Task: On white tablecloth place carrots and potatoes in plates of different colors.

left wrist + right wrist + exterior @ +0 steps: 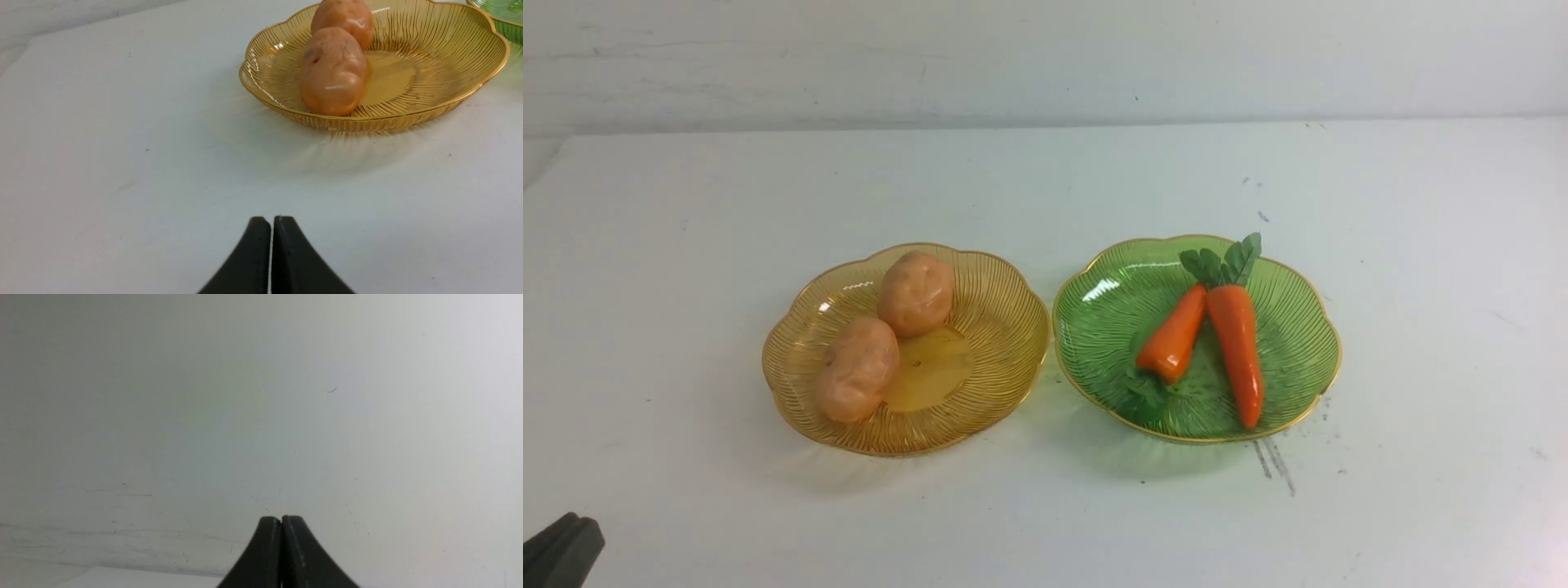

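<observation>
Two tan potatoes (858, 369) (916, 292) lie in the amber plate (1005, 335) on the white tablecloth (1045, 506). Two orange carrots, a short one (1174, 335) and a longer one (1238, 347), lie in the green plate (1094, 327) to its right. My left gripper (572, 535) shows at the bottom left corner, shut and empty, well short of the amber plate (449, 53). In the left wrist view its fingertips (271, 222) meet, with the potatoes (333, 71) ahead. My right gripper (281, 520) is shut and empty over bare cloth, out of the front view.
A pale wall (1045, 57) rises behind the table's far edge. Dark pen-like streaks (1278, 465) mark the cloth just in front of the green plate. A corner of the green plate (508, 16) shows at the left wrist view's edge.
</observation>
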